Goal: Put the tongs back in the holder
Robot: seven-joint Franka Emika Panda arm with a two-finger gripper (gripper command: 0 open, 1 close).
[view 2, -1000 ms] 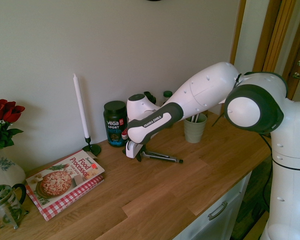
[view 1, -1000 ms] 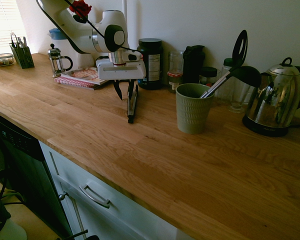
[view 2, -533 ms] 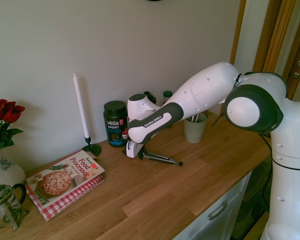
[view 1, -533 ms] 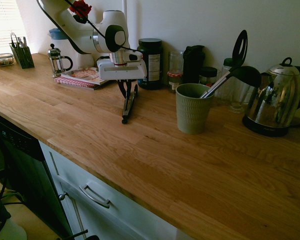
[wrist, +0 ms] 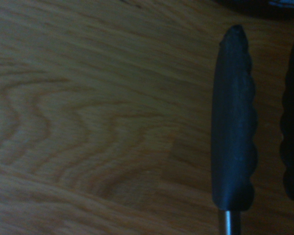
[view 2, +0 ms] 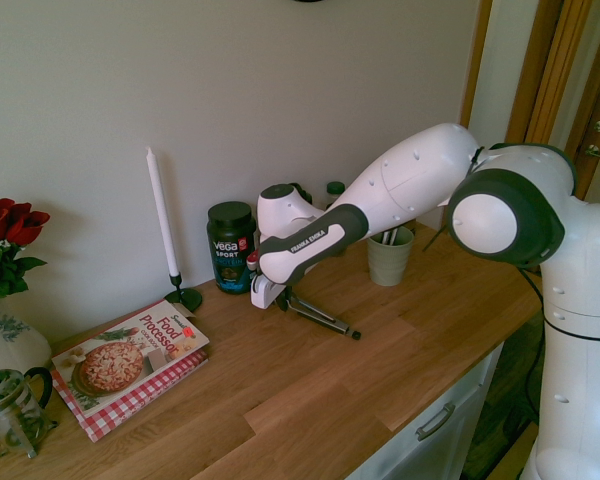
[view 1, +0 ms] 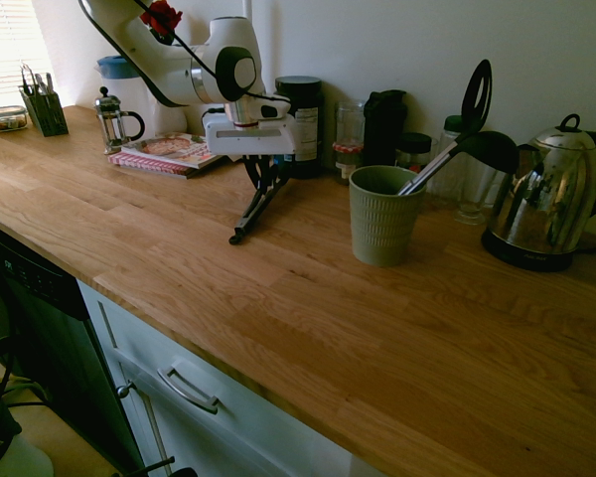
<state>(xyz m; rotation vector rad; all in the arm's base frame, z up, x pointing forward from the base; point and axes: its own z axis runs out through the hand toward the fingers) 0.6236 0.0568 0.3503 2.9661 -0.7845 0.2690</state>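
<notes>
The wooden countertop (view 1: 308,298) runs along a wall, and the white Franka arm (view 2: 410,180) reaches over it, with its gripper (view 1: 259,177) low over the wood, rather nearer the back edge than the front. The claw is closed on the tongs (view 1: 252,213), which slant down from between its fingers so that their far end points towards the front edge. In the wrist view their two dark, scalloped tips lie side by side with a gap between them. The tongs are outside the holder (view 1: 381,217), a ribbed sage-green cup standing upright nearer the kettle end of the countertop. That cup holds a black ladle (view 1: 490,150) and a black slotted utensil (view 1: 477,95), their heads sticking out above the rim. The metal kettle (view 1: 548,199) stands near the end edge. Along the back edge are a dark tub (view 1: 299,109) with a label, just beside the claw, and several jars (view 1: 348,144). Towards the opposite end lie a cookbook (view 2: 130,360) on a red-checked book (view 2: 150,400), a white candle (view 2: 162,213) in a dark holder, a French press (view 1: 110,121) and, further along, a dark caddy (view 1: 46,112) of utensils.
</notes>
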